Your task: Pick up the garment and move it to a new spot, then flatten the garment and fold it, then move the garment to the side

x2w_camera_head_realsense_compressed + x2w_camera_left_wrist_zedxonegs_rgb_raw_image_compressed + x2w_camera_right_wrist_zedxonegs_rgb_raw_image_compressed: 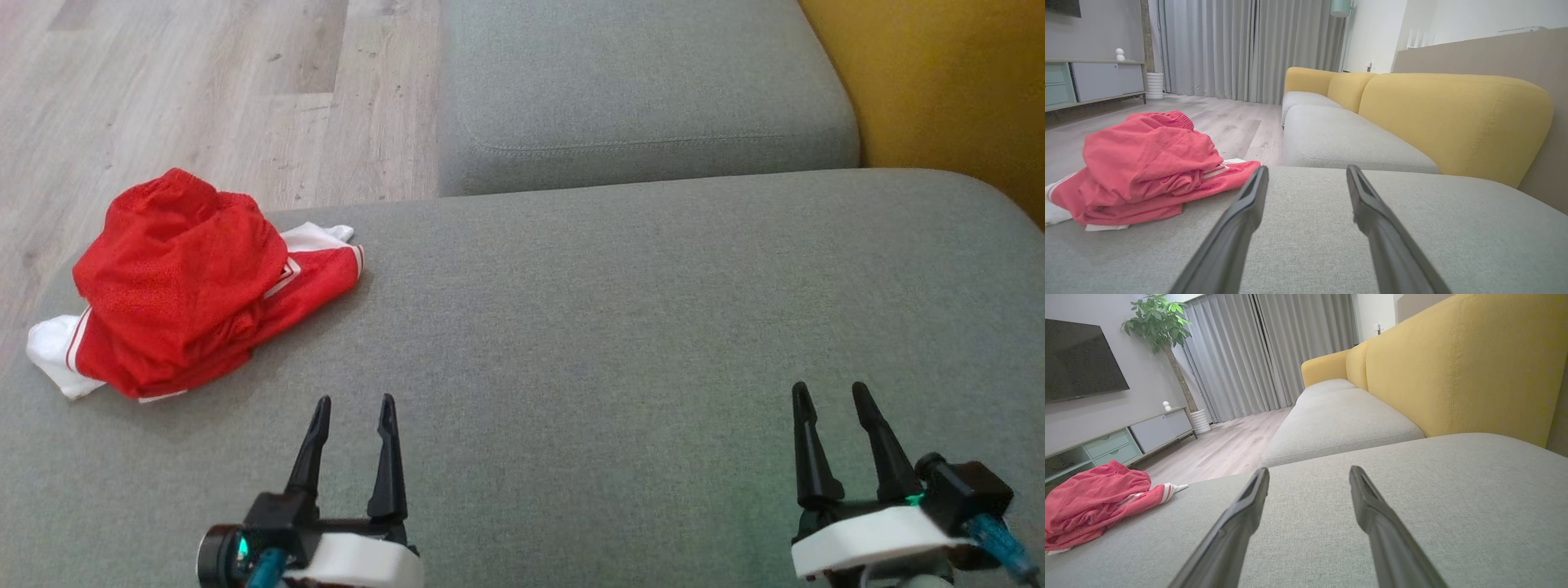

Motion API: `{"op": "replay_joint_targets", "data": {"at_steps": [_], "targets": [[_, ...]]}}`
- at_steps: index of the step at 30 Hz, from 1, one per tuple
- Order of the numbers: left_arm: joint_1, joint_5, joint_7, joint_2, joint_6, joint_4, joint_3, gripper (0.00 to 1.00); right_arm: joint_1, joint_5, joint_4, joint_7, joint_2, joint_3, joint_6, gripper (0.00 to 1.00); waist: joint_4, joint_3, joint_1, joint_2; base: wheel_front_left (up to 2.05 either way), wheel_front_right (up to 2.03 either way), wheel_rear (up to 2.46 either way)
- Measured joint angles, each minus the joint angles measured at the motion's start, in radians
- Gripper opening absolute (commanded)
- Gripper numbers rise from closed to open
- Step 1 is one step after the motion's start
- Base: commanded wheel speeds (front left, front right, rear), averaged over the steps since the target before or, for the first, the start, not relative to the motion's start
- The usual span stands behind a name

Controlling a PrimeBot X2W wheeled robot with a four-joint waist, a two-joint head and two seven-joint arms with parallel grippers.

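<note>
Two end effectors in head view, both empty. Left end effector [355, 400] at lower left of frame: long dark fingers spread wide, tips pointing up-frame, nothing between them. Right end effector [830, 388] at lower right: jaws likewise wide, nothing held. Both are over the broad grey fabric sofa cushion [612, 327] that spans the middle and bottom of the frame.

Crumpled red mesh garment with white trim [188, 286] lies bunched in a heap at middle left of frame, on the cushion's left end, near its edge. White parts stick out at the heap's lower left and upper right. Garment is well apart from the right end effector. It is nearer the left one, up-frame and left of its fingertips, not touching.

Left wrist view: garment at left of frame, left of the fingers. Right wrist view: garment at far lower left.

Second grey seat cushion [637, 90] at top centre. Yellow upholstered backrest [939, 82] at upper right. Pale wood-plank floor [204, 82] at upper left.
</note>
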Motion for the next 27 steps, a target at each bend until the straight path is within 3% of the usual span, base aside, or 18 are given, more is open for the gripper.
{"op": "replay_joint_targets", "data": {"at_steps": [13,27], "targets": [[0.02,0.162,-0.037,0.003,0.022,0.004,-0.022,1.0,0.006,-0.154,-0.002,-0.037,0.0,0.005,0.0,1.0,0.001,-0.016,-0.0003,0.0,0.0,0.0,0.0],[0.022,0.171,-0.04,0.004,0.023,0.022,-0.017,1.0,0.022,-0.159,0.014,-0.038,0.0,0.002,0.0,1.0,-0.004,-0.015,-0.0002,0.0,0.0,0.0,0.0]]}}
